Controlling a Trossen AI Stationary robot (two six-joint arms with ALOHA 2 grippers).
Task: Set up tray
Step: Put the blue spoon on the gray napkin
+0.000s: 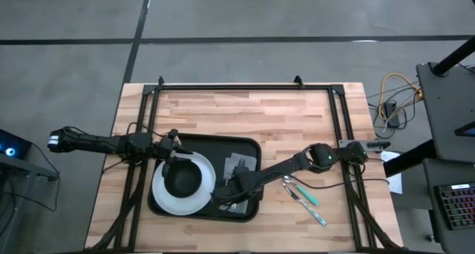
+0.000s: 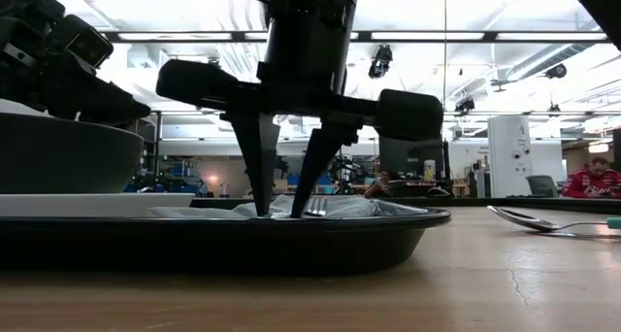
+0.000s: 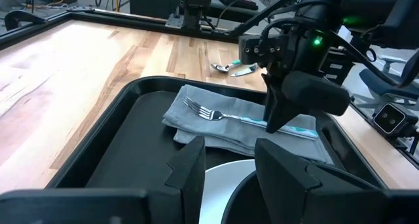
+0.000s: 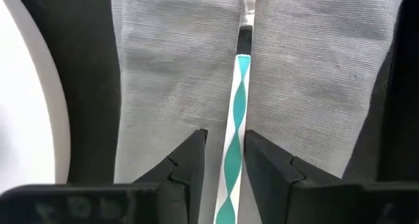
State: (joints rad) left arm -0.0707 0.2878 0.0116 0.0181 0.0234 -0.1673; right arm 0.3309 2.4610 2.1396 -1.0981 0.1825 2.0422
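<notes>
We see the tray [image 1: 245, 146] at lower centre of the high view, carrying a plate [image 1: 206, 191], bowl [image 1: 182, 181] and grey napkin [image 4: 163, 86]. On the napkin lies a fork [image 3: 213, 112]; the right gripper [image 4: 224, 160] straddles its teal handle, fingers apart. The left gripper [image 3: 229, 175] hangs parted over the bowl.

High view: overhead, straight down, my whole table [image 1: 245, 113] in frame. Low view: tabletop level, hard against tray [image 2: 291, 237] rim, facing room. Left wrist view: looks across tray toward right gripper [image 3: 278, 116]. Right wrist view: very near, straight down on fork [image 4: 236, 119] lying on napkin [image 4: 170, 86]. All four share tray.
</notes>
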